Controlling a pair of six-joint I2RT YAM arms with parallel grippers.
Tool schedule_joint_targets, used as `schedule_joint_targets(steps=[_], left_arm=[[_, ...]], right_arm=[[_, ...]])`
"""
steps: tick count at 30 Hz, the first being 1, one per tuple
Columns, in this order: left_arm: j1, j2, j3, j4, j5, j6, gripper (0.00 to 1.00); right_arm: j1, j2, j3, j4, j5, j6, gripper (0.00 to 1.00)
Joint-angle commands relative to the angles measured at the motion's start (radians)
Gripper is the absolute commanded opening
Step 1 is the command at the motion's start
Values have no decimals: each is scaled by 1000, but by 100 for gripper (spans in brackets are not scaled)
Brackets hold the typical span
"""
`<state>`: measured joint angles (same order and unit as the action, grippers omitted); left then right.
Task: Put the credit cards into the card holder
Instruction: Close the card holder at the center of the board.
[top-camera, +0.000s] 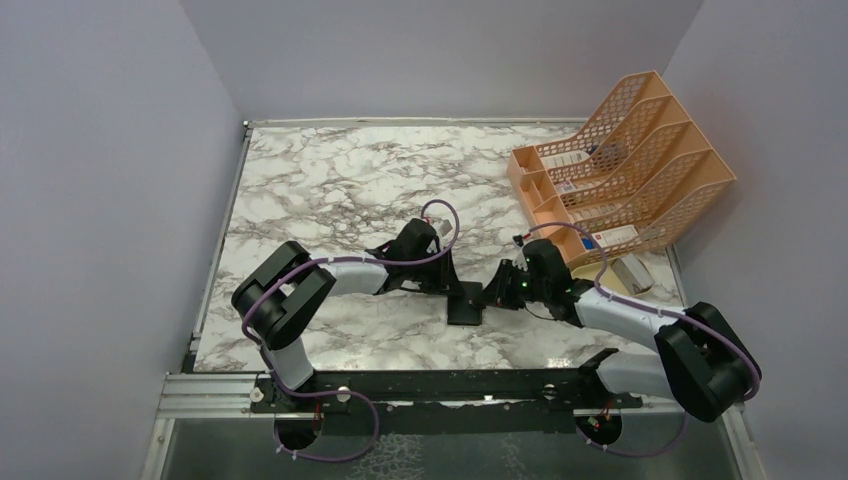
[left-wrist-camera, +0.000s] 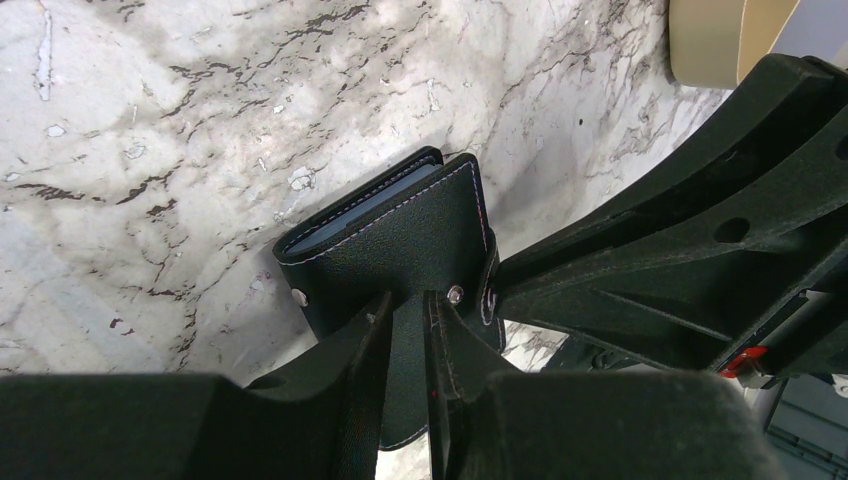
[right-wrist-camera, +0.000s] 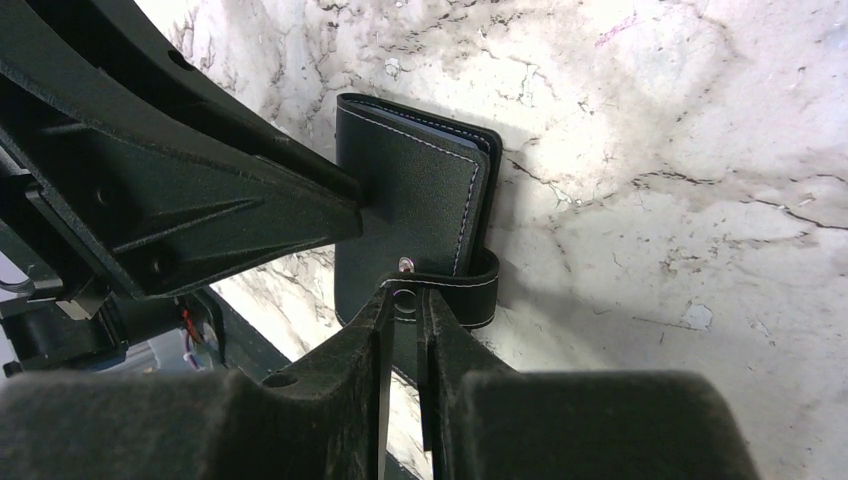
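Note:
The black card holder (top-camera: 465, 311) lies on the marble table between my two grippers. In the left wrist view the card holder (left-wrist-camera: 400, 240) is folded nearly shut, and a pale blue-grey edge of the credit cards (left-wrist-camera: 365, 207) shows inside it. My left gripper (left-wrist-camera: 408, 300) is slightly open over the holder's near cover; it also shows in the top view (top-camera: 457, 290). My right gripper (right-wrist-camera: 408, 292) is shut on the holder's snap tab (right-wrist-camera: 470, 290), at the holder's right side in the top view (top-camera: 492, 296). The cards' edge (right-wrist-camera: 430, 126) peeks out at the holder's far end.
An orange mesh file rack (top-camera: 625, 165) holding white boxes stands at the back right. A pale object (top-camera: 631, 272) sits in front of it near the right arm. A tan object (left-wrist-camera: 705, 40) shows at the top right of the left wrist view. Grey walls enclose the table.

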<state>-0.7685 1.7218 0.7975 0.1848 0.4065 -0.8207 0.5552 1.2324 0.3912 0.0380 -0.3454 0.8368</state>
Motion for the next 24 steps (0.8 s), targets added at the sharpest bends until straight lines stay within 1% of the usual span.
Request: schedule_joint_targets(steps=[1, 10, 17, 20, 24], left_arm=[[-14, 36, -20, -50, -51, 9, 22], [-18, 37, -27, -40, -50, 3, 22], [-23, 39, -31, -33, -47, -4, 22], [-25, 41, -30, -31, -46, -6, 22], [-25, 44, -36, -30, -46, -10, 23]], right_arm=[[5, 20, -10, 51, -25, 1, 14], [6, 58, -11, 80, -43, 3, 14], [5, 68, -15, 84, -26, 7, 14], [5, 58, 5, 41, -11, -4, 14], [5, -10, 30, -72, 33, -16, 18]])
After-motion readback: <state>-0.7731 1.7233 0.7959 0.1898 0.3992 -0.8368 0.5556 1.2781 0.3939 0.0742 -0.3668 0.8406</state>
